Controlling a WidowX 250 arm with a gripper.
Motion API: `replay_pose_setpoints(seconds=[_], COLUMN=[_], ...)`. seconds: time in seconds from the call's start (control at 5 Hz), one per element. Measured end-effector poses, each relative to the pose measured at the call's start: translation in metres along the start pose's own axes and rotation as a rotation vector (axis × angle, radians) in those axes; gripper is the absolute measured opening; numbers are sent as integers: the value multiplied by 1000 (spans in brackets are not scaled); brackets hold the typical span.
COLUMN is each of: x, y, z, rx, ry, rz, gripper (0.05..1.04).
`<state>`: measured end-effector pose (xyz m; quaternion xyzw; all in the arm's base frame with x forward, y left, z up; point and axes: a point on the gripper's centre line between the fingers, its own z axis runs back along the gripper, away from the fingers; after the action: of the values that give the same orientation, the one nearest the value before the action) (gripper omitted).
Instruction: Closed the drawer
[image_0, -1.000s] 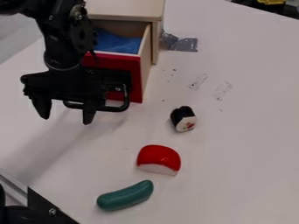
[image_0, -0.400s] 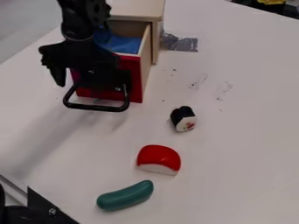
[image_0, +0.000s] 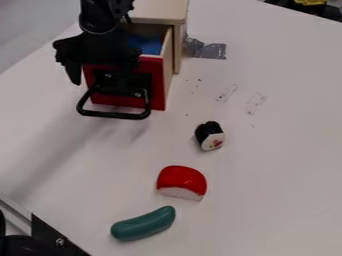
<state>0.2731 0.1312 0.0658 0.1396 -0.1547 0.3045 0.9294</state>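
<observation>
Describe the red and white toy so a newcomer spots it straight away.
Start at the open drawer's red front. Go down the table, past the small black toy. The red and white toy is rounded on top, lying between that one and the green toy.

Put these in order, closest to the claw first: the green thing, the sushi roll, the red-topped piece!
Starting at the claw:
1. Sushi roll, farthest right
2. Red-topped piece, in the middle
3. Green thing, nearest the picture's bottom

You look to be in a robot lab: your black arm hangs over a white table with scuffs, gray tape and toy sushi, and a metal rail runs near you at the lower left.
</observation>
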Motion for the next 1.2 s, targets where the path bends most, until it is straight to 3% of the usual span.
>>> replay_pose_setpoints(seconds=[0.4,0.8,1.2], x=[10,23,51], y=[2,-3,-10], z=[-1,-17,-33], rx=[15,32,72], ry=[-62,-71,-94], rz=[50,78,151], gripper=[998,998,997])
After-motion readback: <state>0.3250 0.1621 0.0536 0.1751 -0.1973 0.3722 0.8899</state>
